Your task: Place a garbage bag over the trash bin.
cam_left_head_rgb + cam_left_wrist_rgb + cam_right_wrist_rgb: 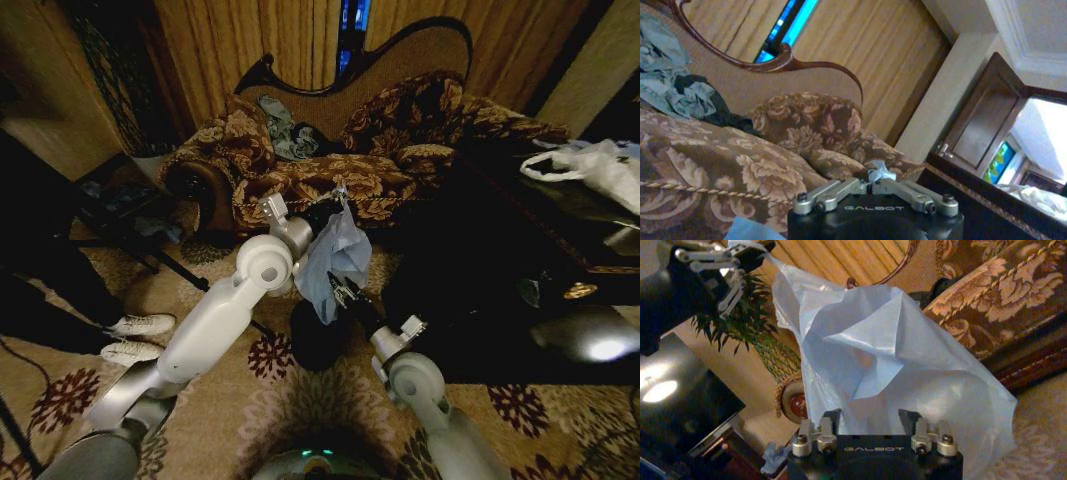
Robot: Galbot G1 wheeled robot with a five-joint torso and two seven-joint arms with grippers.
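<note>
The bin (318,340) stands on the patterned carpet (300,400) in front of the robot, dark and round, with nothing visible inside. The bag (333,258) hangs in the air directly above it, crumpled, not over the rim.

Behind the bin is a floral sofa (330,170) with a grey-blue garment (285,130) lying on its seat back. To the right is a dark table (560,230) carrying a white plastic bag (595,165). Tan curtains (270,35) close off the room behind.

The left gripper (340,198) is raised before the sofa, clenched on the top corner of the bag; the left wrist view shows its fingertips pinching a tuft of film (879,172). The right gripper (338,290) reaches up from below, its fingers spread, with the bag's lower part between them (870,405).
</note>
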